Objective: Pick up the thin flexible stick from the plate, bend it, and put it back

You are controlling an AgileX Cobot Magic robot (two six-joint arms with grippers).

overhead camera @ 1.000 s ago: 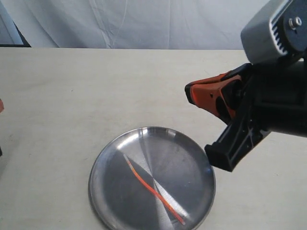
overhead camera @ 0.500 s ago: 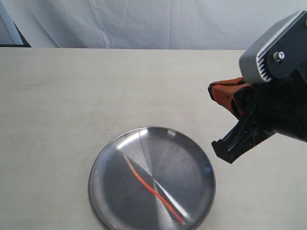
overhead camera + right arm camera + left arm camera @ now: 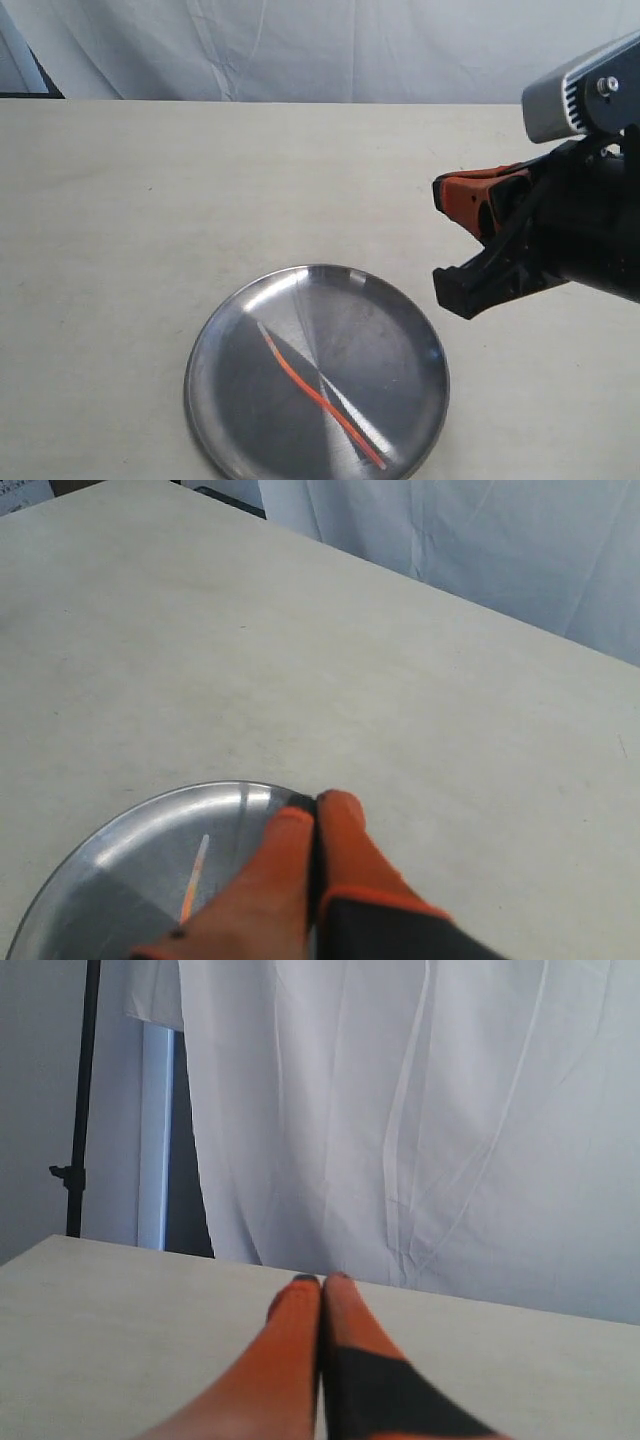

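Note:
The thin orange-red stick (image 3: 318,395) lies diagonally across the silver plate (image 3: 400,320), its whitish end toward the far left; the right wrist view catches that pale end (image 3: 197,870) on the plate (image 3: 140,830). My right gripper (image 3: 440,192) hangs above the table to the right of the plate, its orange fingers pressed together and empty; in its wrist view the right gripper (image 3: 317,802) sits over the plate's rim. My left gripper (image 3: 322,1282) is shut with nothing in it, pointing over the table toward the curtain; it is outside the exterior view.
A white curtain (image 3: 300,45) hangs behind the beige table (image 3: 150,200). A black stand pole (image 3: 80,1100) rises at the table's far corner in the left wrist view.
The right arm drew back to the right, away from the plate, and tilted. The stick has stayed in place on the plate. A sliver of orange at the exterior view's left edge has gone.

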